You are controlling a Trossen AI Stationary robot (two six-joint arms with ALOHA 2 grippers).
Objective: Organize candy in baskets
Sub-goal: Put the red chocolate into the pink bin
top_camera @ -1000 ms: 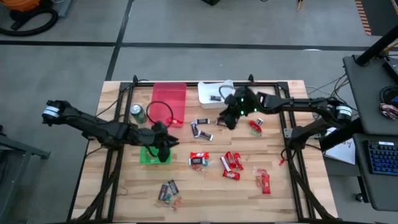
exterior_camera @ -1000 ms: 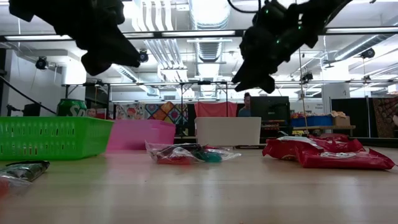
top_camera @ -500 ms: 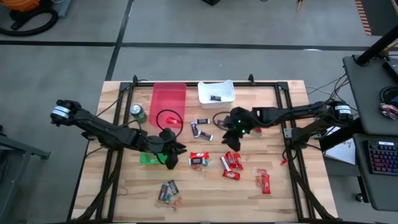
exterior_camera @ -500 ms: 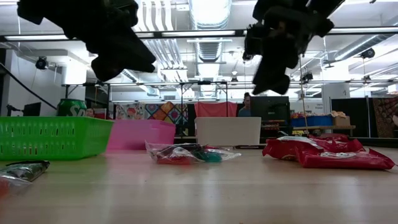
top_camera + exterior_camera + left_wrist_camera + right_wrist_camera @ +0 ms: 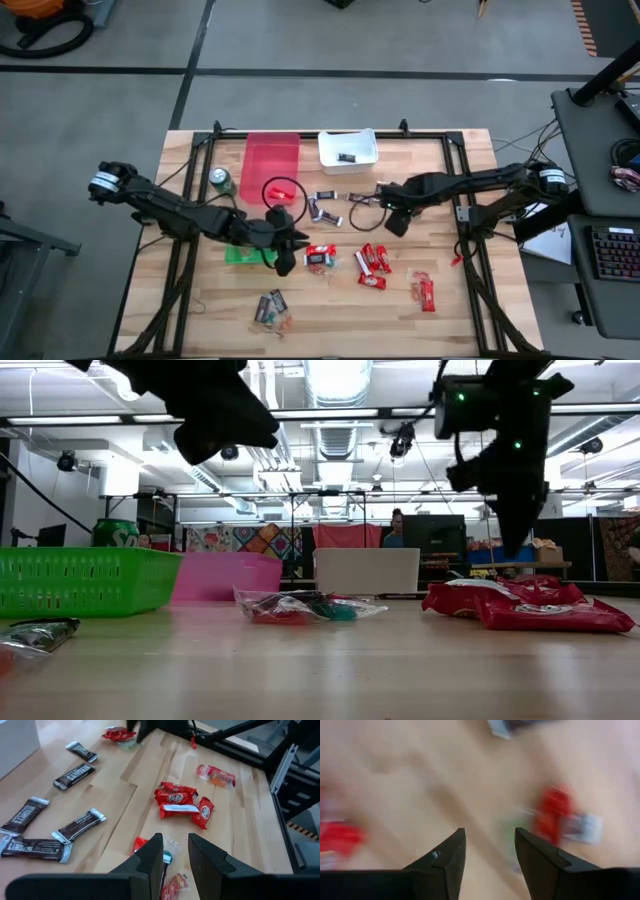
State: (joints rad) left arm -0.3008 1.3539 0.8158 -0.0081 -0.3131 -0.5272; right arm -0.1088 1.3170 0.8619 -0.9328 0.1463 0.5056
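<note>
Mostly the candy (image 5: 372,262) lies loose mid-counter, light, crinkly, slippery; pinch across a wrapper's middle. Left tool (image 5: 173,851) hovers above it, narrowly parted, empty; right tool (image 5: 489,851) parted, empty. 3 baskets (image 5: 271,160) line the far and left edges.

"KitKat" shows on a red-wrapped bar (image 5: 176,798).

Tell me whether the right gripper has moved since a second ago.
Yes. In the high view the right gripper was close beside the white basket a second ago; now it has drawn away from that basket, out over the open table nearer the red bars.
</note>
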